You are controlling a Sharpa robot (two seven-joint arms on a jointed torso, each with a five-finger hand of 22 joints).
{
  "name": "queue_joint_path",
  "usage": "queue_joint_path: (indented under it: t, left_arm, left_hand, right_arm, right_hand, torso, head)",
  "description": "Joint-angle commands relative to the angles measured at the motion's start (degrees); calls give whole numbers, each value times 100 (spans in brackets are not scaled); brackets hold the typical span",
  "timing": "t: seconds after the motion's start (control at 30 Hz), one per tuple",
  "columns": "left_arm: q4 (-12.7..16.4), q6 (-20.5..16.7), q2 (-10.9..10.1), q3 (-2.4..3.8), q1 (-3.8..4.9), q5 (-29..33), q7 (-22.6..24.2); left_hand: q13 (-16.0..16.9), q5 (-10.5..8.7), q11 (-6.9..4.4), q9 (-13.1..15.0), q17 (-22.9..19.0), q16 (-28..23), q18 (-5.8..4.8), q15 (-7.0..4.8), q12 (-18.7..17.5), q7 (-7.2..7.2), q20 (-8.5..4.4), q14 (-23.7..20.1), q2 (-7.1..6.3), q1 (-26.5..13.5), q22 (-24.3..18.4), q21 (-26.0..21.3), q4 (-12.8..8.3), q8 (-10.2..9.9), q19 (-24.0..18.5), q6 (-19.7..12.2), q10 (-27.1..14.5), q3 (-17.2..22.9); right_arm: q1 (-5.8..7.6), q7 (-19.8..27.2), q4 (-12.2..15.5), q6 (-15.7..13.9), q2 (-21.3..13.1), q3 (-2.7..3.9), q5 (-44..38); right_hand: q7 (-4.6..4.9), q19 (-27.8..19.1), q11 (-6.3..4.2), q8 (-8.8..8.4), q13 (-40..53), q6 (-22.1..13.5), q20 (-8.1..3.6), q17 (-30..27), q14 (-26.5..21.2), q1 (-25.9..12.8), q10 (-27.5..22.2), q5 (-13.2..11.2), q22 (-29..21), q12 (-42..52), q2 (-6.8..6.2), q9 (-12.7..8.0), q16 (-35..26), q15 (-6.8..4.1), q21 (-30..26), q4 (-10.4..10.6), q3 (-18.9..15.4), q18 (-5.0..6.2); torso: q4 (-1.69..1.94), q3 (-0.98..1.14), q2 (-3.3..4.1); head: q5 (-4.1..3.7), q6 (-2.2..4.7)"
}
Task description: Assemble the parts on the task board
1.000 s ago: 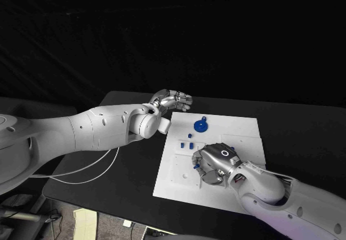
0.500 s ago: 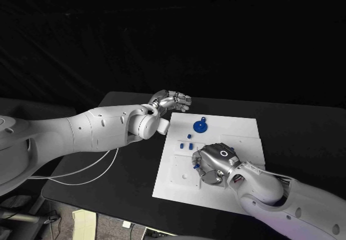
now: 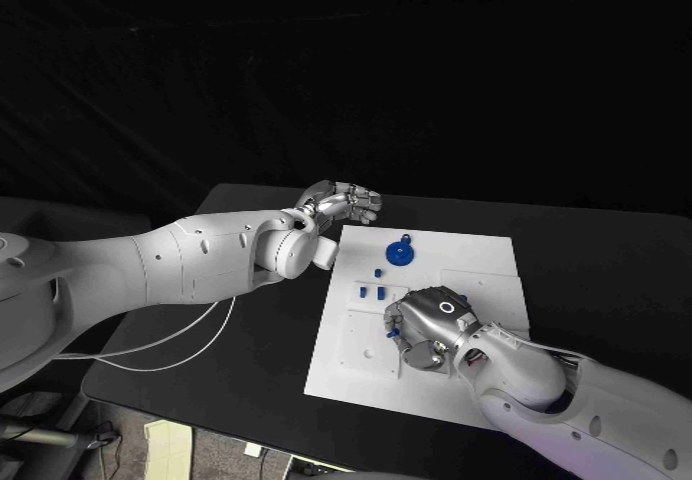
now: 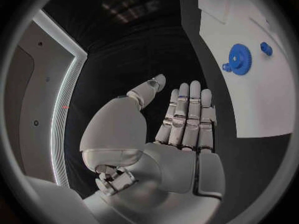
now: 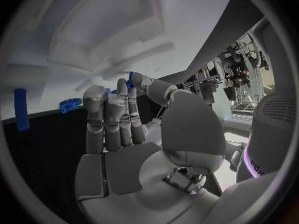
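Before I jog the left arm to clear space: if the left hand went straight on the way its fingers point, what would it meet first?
Probably the table top. The left hand, empty with fingers straight, points down at bare black table beside the task board. The blue gear lies off to one side of that line, though depth is unclear.

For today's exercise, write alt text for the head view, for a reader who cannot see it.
The right hand rests low over the white task board, a small blue part at its fingers. The left hand hovers beyond the board's far left corner, holding nothing. A blue gear lies near the far edge.
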Motion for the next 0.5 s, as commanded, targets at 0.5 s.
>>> queue_joint_path:
  t: [0.5]
  left_arm:
    - [22, 24, 0, 6, 14, 27, 55]
  left_hand:
    - [-10, 10, 7, -7, 18, -37, 65, -2, 19, 25, 1, 28, -5, -65, 8, -40, 13, 25, 35, -11, 33, -25]
  right_arm:
    - [-5, -141, 15, 530, 60, -2, -423]
  right_hand:
    - [17, -2, -60, 18, 16, 13, -23, -5, -2, 1, 179, 37, 90, 9, 36, 10, -1, -50, 37, -10, 26, 669]
  torso:
    - [2, -5, 0]
  head:
    - [10, -24]
